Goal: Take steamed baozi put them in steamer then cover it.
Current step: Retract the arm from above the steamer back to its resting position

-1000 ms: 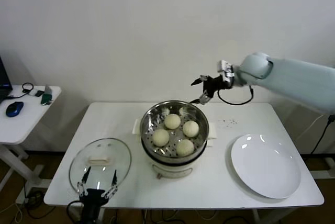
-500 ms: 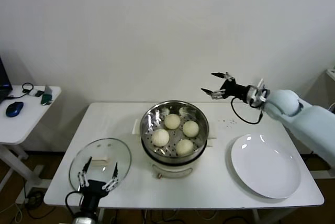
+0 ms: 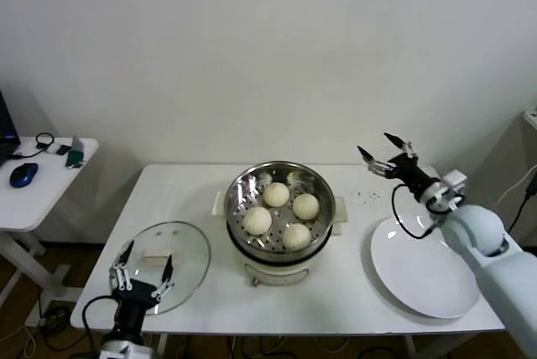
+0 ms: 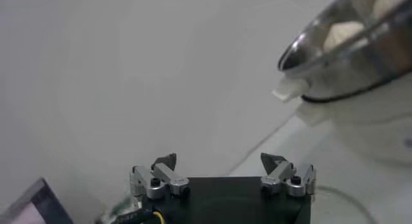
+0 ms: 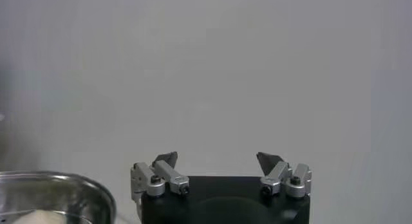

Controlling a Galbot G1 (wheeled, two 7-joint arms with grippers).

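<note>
The steamer (image 3: pixel 321 181) stands mid-table on its cream pot base (image 3: pixel 277 272). Four steamed baozi (image 3: pixel 276 194) lie inside it, uncovered. The cover (image 3: pixel 186 246), a clear glass lid with a white handle (image 3: pixel 153 259), lies flat on the table to the steamer's left. My left gripper (image 3: pixel 147 256) is open and empty at the table's front edge, over the lid's near side. My right gripper (image 3: pixel 386 151) is open and empty in the air to the right of the steamer. The left wrist view shows the steamer's rim (image 4: pixel 302 48), and the right wrist view shows it too (image 5: pixel 64 180).
A large flat white plate (image 3: pixel 428 271) lies at the table's right, under my right forearm. A small side table (image 3: pixel 50 183) with a blue mouse (image 3: pixel 23 174) stands to the left. A white wall is behind.
My right gripper has swung from above the steamer's back right edge to the right, over the plate's far side. My left gripper has shifted slightly left by the lid.
</note>
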